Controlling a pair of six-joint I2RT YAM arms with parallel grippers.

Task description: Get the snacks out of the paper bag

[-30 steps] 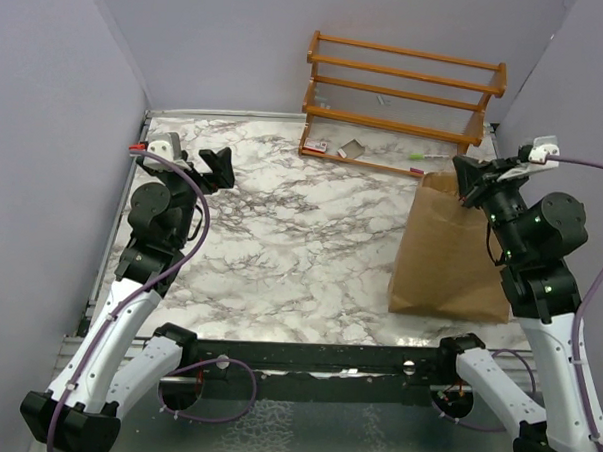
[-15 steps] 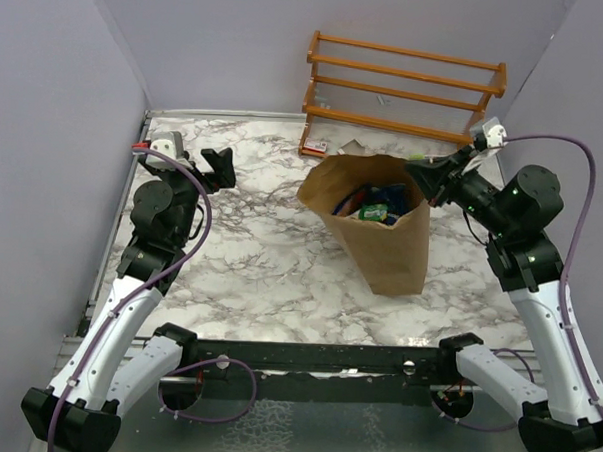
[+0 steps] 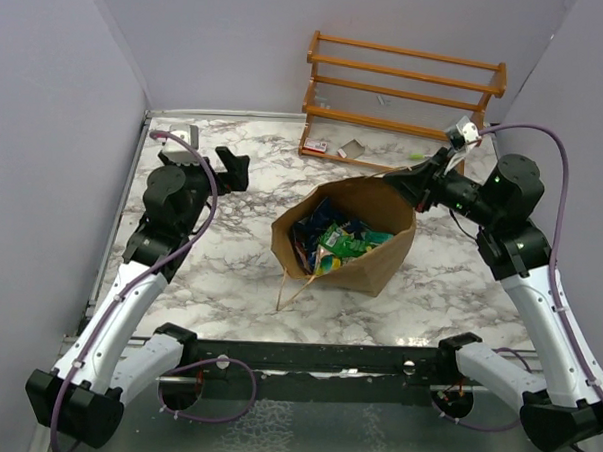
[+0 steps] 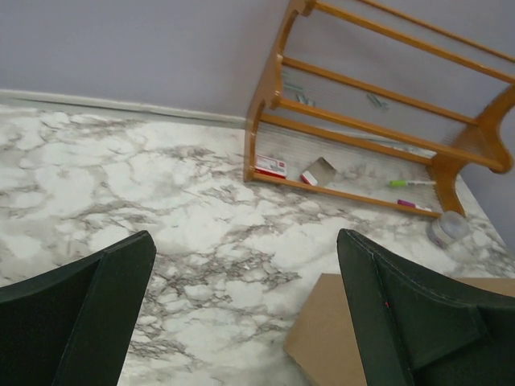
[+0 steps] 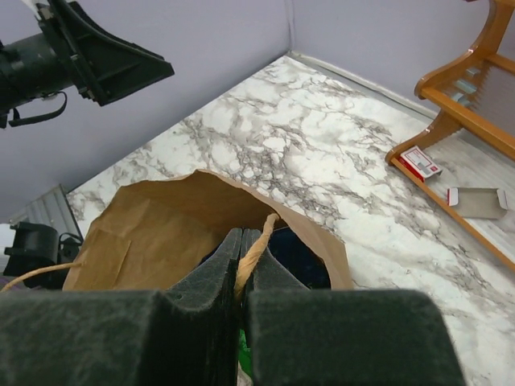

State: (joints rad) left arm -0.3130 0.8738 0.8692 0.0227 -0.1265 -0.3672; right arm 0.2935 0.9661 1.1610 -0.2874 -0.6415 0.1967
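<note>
The brown paper bag (image 3: 380, 254) lies tilted at the table's middle, its mouth open toward the front left. Inside show a green-yellow packet (image 3: 343, 242) and a dark blue packet (image 3: 310, 224), among several snacks. My right gripper (image 3: 411, 183) is at the bag's upper rim, shut on its string handle (image 5: 259, 241); the bag (image 5: 153, 233) hangs open below it, with dark blue (image 5: 299, 259) showing inside. The other handle (image 3: 291, 289) sticks out from the bag's rim. My left gripper (image 3: 234, 169) is open and empty, left of the bag; a bag corner (image 4: 334, 338) shows between its fingers (image 4: 402, 314).
An orange wooden rack (image 3: 402, 100) stands at the back right, also in the left wrist view (image 4: 362, 112). A red-white scrap (image 3: 319, 146) and a grey scrap (image 3: 352, 146) lie at its base. Grey walls close the left, back and right sides.
My right gripper pulled the bag from the right edge toward the middle and tipped it, so its mouth now opens front-left. My left gripper shifted slightly right.
</note>
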